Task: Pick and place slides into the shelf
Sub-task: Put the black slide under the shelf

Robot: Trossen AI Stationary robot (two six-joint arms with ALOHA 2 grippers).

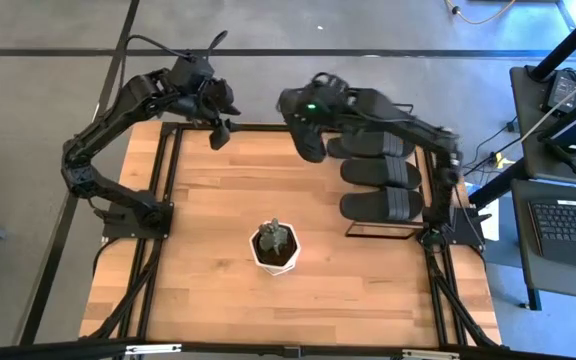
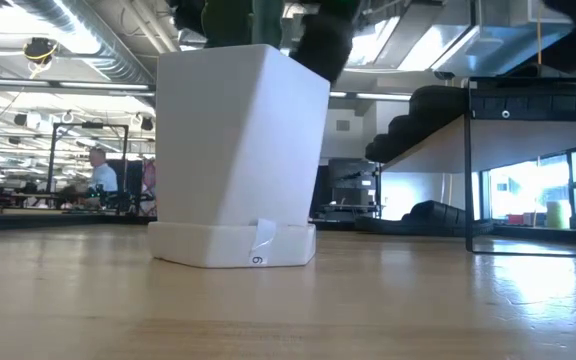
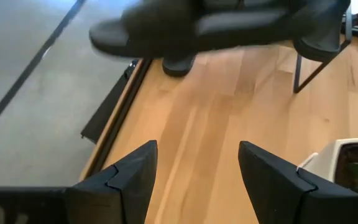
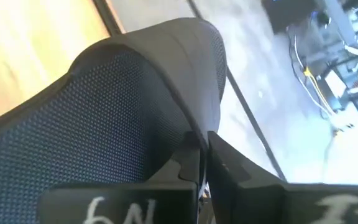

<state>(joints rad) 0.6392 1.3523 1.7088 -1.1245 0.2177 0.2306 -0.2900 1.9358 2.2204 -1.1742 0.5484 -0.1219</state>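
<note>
On my light wooden table, the right gripper pinches a matte black slide sandal near the top middle. Three black slides lie on the small black-framed shelf at right. My left gripper, fingers spread, hangs upper left. A white plant pot sits in the middle.

Grey floor, side desk with keyboard, bright windows, ceiling ducts
</note>
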